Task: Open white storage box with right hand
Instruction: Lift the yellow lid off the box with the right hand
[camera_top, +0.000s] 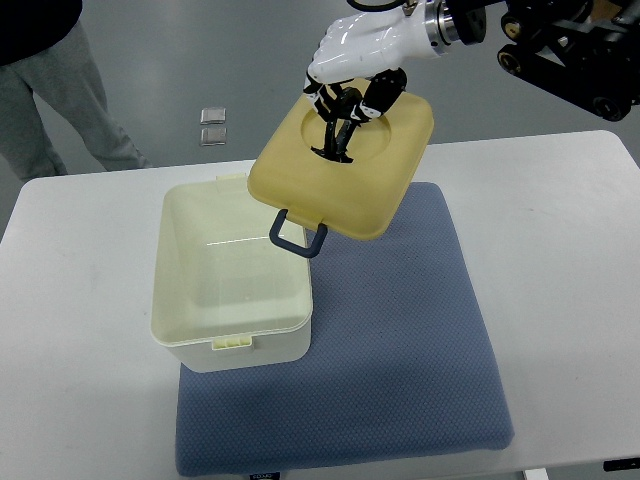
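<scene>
The white storage box (232, 280) stands open on the left part of the blue mat, its inside bare. Its cream lid (345, 175) is off the box and hangs tilted in the air to the upper right of it, a dark grey handle (297, 240) dangling from the lid's lower edge. My right hand (350, 100) reaches in from the upper right, white palm on top, dark fingers (340, 125) curled into the lid's round recess, holding it. No left arm shows.
A blue padded mat (400, 350) covers the middle of the white table (560, 260). A person's grey trouser legs (60, 110) stand beyond the table's far left corner. Two small square tiles (212, 125) lie on the floor behind the table.
</scene>
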